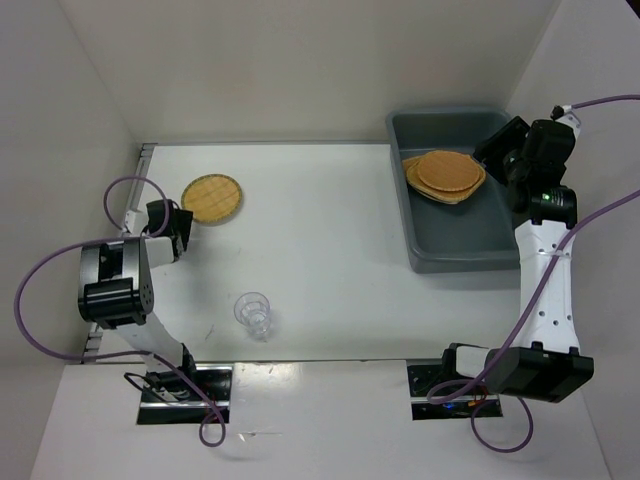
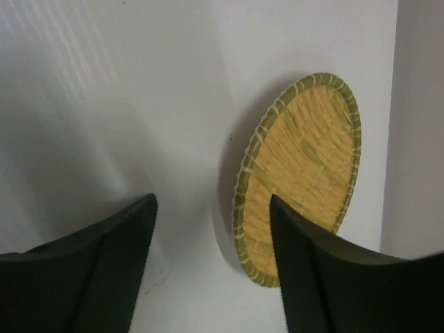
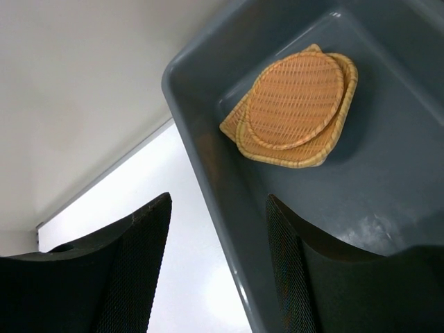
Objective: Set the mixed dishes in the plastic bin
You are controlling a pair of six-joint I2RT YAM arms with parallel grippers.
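Note:
A round woven plate (image 1: 212, 197) with a green rim lies on the table at the far left; in the left wrist view the plate (image 2: 302, 166) lies just ahead of my fingers. My left gripper (image 1: 182, 224) (image 2: 211, 229) is open and empty, right beside its near edge. A small clear ribbed cup (image 1: 253, 313) stands near the front. The blue-grey plastic bin (image 1: 452, 250) at the right holds a stack of tan woven plates (image 1: 445, 176) (image 3: 295, 104). My right gripper (image 1: 497, 150) (image 3: 218, 236) is open and empty above the bin's right side.
White walls close in the table on the left, back and right. A metal rail (image 1: 140, 170) runs along the table's left edge. Cables loop beside both arm bases.

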